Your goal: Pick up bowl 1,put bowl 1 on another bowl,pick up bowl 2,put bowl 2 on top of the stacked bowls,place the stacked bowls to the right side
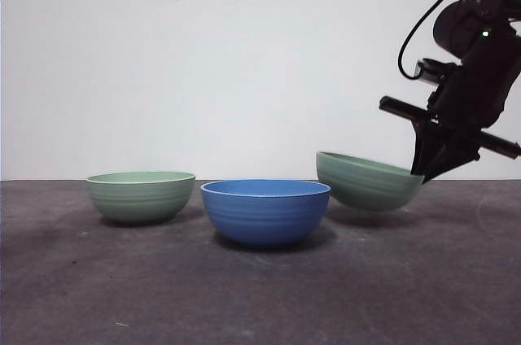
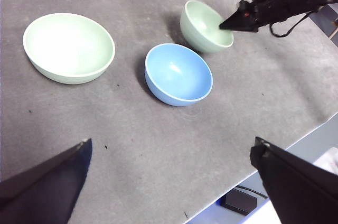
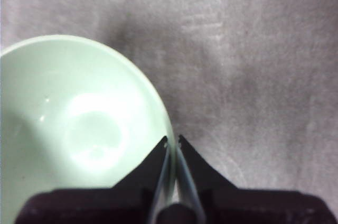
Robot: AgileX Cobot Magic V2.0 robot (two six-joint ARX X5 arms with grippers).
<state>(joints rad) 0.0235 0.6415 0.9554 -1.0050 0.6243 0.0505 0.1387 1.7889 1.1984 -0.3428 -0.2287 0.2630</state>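
Grey table (image 1: 260,296): blue bowl (image 1: 265,211), green bowl (image 1: 141,195) (both resting).

Another bowl (image 1: 265,211) centre; bowl 2 (image 1: 141,196) left; bowl 1 (image 1: 366,181) right (tilted).

Black robot arm (image 1: 480,44) with matte housing, small green light, looping black cables, black crossbar, right gripper (image 1: 429,168) with two pointed black jaws
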